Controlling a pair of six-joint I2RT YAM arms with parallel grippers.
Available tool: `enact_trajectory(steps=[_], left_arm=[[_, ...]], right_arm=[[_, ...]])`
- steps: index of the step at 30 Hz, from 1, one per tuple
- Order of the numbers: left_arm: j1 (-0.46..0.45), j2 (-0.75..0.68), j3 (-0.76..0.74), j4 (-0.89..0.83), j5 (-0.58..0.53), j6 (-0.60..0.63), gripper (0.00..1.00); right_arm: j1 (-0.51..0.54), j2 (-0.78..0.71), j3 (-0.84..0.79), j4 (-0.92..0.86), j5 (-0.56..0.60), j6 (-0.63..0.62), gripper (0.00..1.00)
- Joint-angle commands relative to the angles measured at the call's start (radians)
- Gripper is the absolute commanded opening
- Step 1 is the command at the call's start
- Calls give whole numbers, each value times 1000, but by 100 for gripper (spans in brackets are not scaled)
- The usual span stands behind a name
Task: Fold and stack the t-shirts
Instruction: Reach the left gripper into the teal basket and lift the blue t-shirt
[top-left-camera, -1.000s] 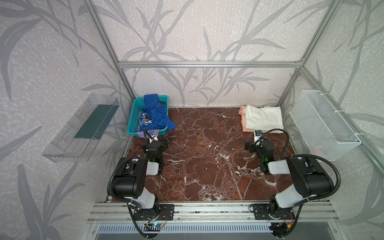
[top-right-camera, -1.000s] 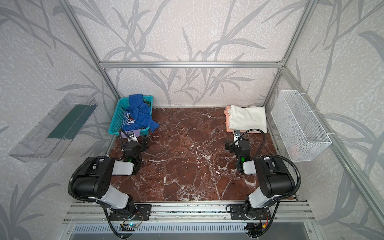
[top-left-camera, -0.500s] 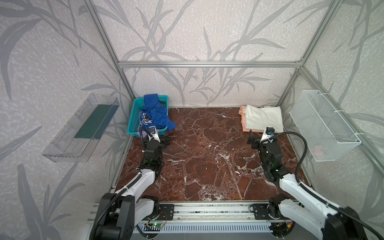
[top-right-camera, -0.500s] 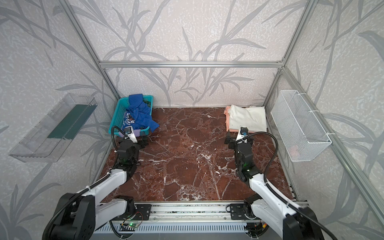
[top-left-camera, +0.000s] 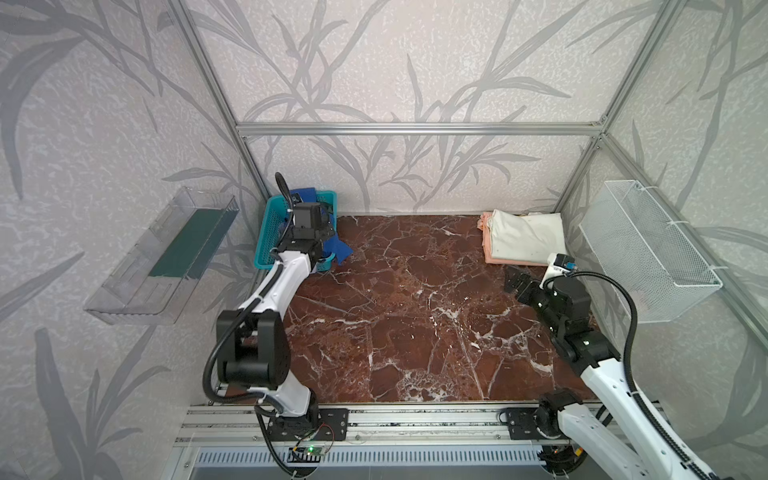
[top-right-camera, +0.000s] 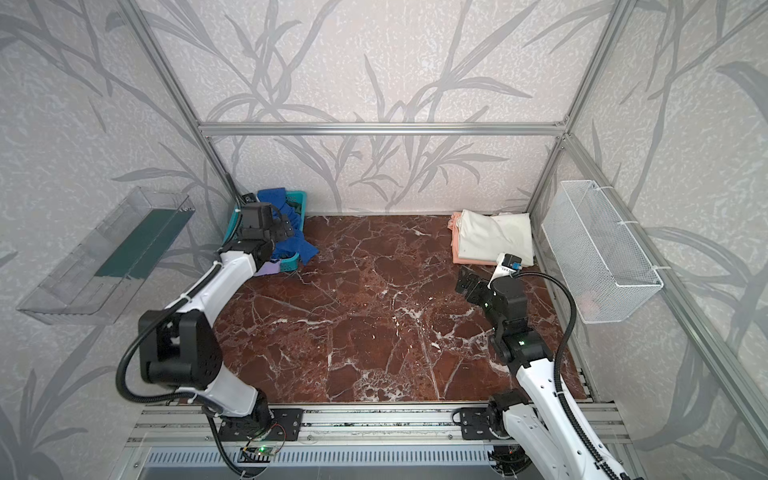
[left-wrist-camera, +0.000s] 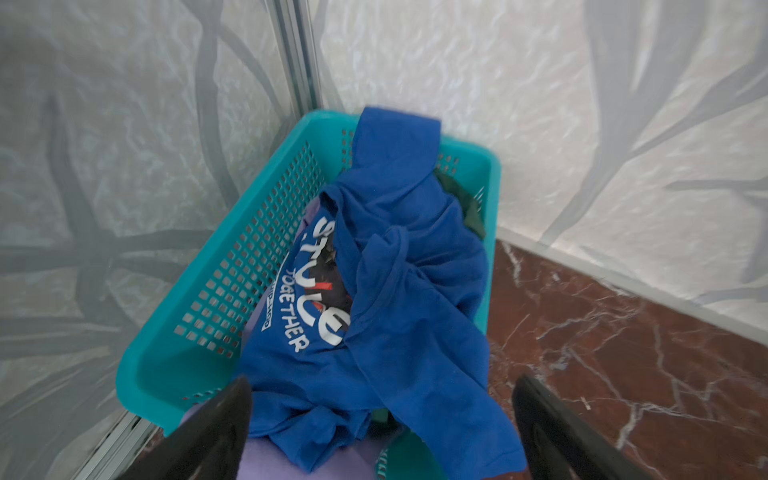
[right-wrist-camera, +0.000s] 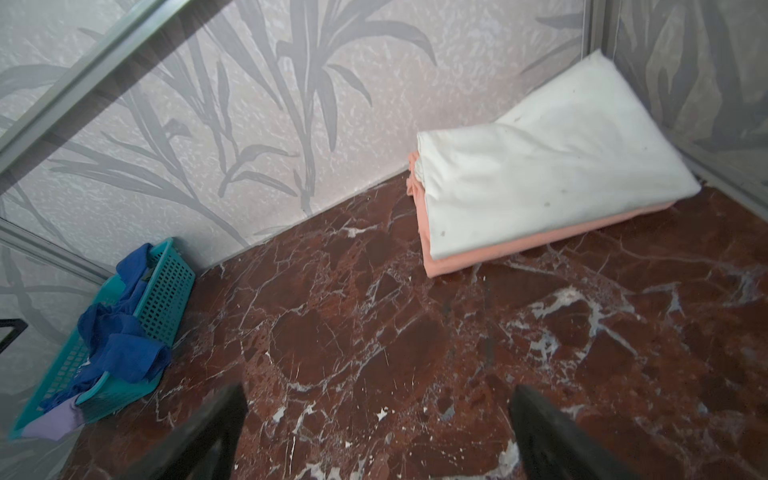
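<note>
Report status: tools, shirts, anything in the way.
Left tool open over blue t-shirt in teal basket. Right tool open, empty, over table, short of folded cream-white t-shirt on peach t-shirt. Nothing blocking.

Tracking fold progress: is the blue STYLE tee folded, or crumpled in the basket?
Crumpled: the blue tee lies bunched in the teal basket, part hanging over its rim; left end effector open, not gripping it.
</note>
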Motion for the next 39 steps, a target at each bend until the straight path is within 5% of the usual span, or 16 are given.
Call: enact_trajectory(steps=[1,8,15,19,25,30,39], left_arm=[[31,114,159,-244,11,-64,99],[58,311,366,-338,63,-33,95],[61,382,352,-260,94,-42,84],[62,437,399,-261,87,7,60],[64,489,473,-273,73,87,0],[57,387,446,-271,105,148,0],[3,-8,202,-91,117,108,0]], right_arm=[[-42,10,-20,-81,-202,16,99],[-125,12,-47,-202,-256,-17,99],[-129,-40,-80,-217,-321,-1,99],[-129,-36,-70,-232,-358,-14,99],[-129,-18,-49,-294,-342,-58,99],[-129,-6,-46,-311,-345,-63,100],[-129,52,-30,-279,-326,-55,99]])
